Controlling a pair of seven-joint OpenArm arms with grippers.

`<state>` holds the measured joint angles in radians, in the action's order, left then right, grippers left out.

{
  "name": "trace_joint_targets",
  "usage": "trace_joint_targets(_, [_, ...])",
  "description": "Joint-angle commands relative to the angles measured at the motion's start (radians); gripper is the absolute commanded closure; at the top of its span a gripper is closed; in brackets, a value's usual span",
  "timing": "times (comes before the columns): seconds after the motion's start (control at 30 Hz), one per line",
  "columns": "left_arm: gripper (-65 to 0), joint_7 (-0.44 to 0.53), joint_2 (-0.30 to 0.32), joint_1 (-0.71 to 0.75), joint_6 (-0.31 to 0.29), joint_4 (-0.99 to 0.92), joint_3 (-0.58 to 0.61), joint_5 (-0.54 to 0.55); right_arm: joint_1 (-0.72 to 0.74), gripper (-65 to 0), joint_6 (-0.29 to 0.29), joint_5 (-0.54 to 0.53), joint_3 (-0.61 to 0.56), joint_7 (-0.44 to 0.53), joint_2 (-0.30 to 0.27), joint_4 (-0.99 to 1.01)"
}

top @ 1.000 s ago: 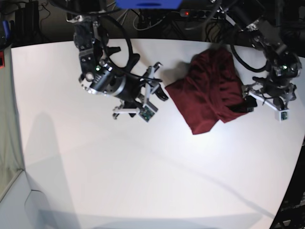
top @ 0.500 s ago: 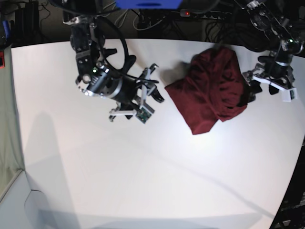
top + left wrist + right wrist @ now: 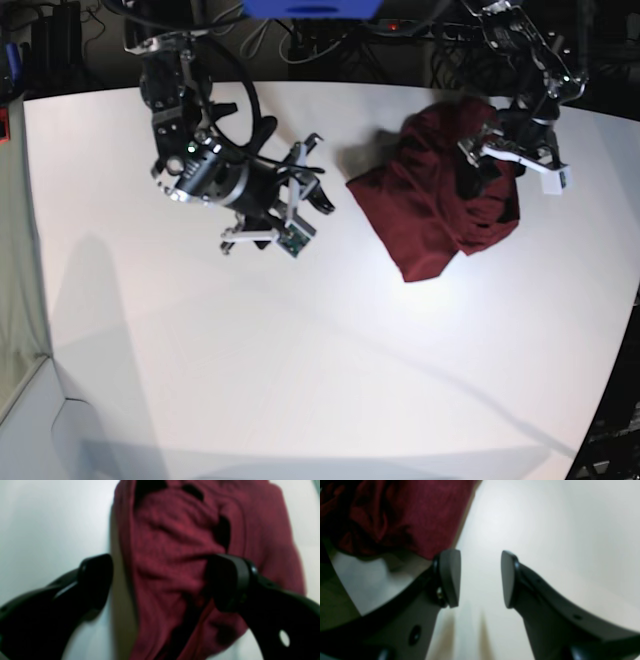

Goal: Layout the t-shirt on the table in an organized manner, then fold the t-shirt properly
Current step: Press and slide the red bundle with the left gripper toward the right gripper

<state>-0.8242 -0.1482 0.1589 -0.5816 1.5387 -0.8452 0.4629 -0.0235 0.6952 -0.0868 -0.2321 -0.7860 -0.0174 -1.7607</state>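
Observation:
The maroon t-shirt (image 3: 430, 205) lies crumpled in a heap at the far right of the white table (image 3: 300, 350). My left gripper (image 3: 487, 180) hovers over the heap's right part. In the left wrist view its jaws (image 3: 161, 582) stand wide open astride a ridge of the t-shirt (image 3: 170, 555), gripping nothing. My right gripper (image 3: 320, 175) is left of the cloth, a small gap away. In the right wrist view it (image 3: 480, 578) is open over bare table (image 3: 545, 517), with the t-shirt's edge (image 3: 395, 512) at upper left.
Cables and dark equipment (image 3: 420, 40) crowd the space behind the table's far edge, with a blue object (image 3: 310, 8) above it. The table's far edge runs close to the t-shirt. A grey shadow (image 3: 90, 330) lies across the left side.
My left gripper has swung up and leftward from the t-shirt's right edge to above the heap. My right arm has drawn back slightly to the left. The t-shirt has barely shifted.

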Motion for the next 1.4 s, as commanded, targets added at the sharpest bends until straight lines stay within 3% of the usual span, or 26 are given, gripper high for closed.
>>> trace_joint_targets(0.0, [-59.8,-0.044,-0.003,-0.015,0.008,-0.017,0.002,-0.02,0.012,-26.9,0.003,-0.017,0.0,0.023,0.003,-0.02])
trace_joint_targets(0.23, [-59.3,-0.044,0.002,-0.081,0.008,-0.177,0.004,-0.022,0.01,-26.9,0.003,-0.018,0.0,0.021,-0.011,-0.02])
trace_joint_targets(0.3, [-56.1,-0.044,0.006,-0.097,0.008,-0.218,0.004,-0.026,0.012,-26.9,0.003,-0.014,0.0,0.021,-0.013,-0.02])
trace_joint_targets(0.4, [-38.2,-0.044,0.032,-0.12,0.008,-0.277,0.014,-0.037,0.015,-26.9,0.003,-0.017,0.009,0.021,-0.031,-0.021])
trace_joint_targets(0.53, [-2.4,-0.044,0.12,-0.166,0.008,-0.369,0.145,-0.089,0.02,-26.9,0.003,-0.015,0.044,0.021,-0.033,-0.021])
trace_joint_targets(0.57, [0.0,-0.044,0.144,-0.18,0.013,-0.39,0.185,-0.103,0.02,-26.9,0.003,-0.015,0.058,0.021,-0.033,-0.021])
trace_joint_targets(0.63, [-2.3,-0.042,0.183,-0.206,0.01,-0.41,0.266,-0.125,0.02,-26.9,0.003,-0.015,0.087,0.021,-0.033,-0.021])
trace_joint_targets(0.73, [0.0,-0.008,0.238,-0.253,0.008,-0.419,0.415,-0.146,0.02,-26.9,0.003,-0.015,0.115,0.021,-0.033,-0.021])
trace_joint_targets(0.97, [-0.5,0.087,0.356,-0.417,0.008,-0.422,0.912,-0.249,0.012,-26.9,0.003,-0.015,0.153,0.021,-0.034,-0.021])
trace_joint_targets(1.13, [-0.5,0.154,0.353,-0.542,0.007,-0.424,1.182,-0.275,0.012,-26.9,0.003,-0.014,0.184,0.021,-0.052,-0.021])
trace_joint_targets(1.37, [-0.5,0.259,0.286,-0.651,0.007,-0.427,1.458,-0.281,0.01,-26.9,0.003,-0.014,0.271,0.021,-0.089,-0.021])
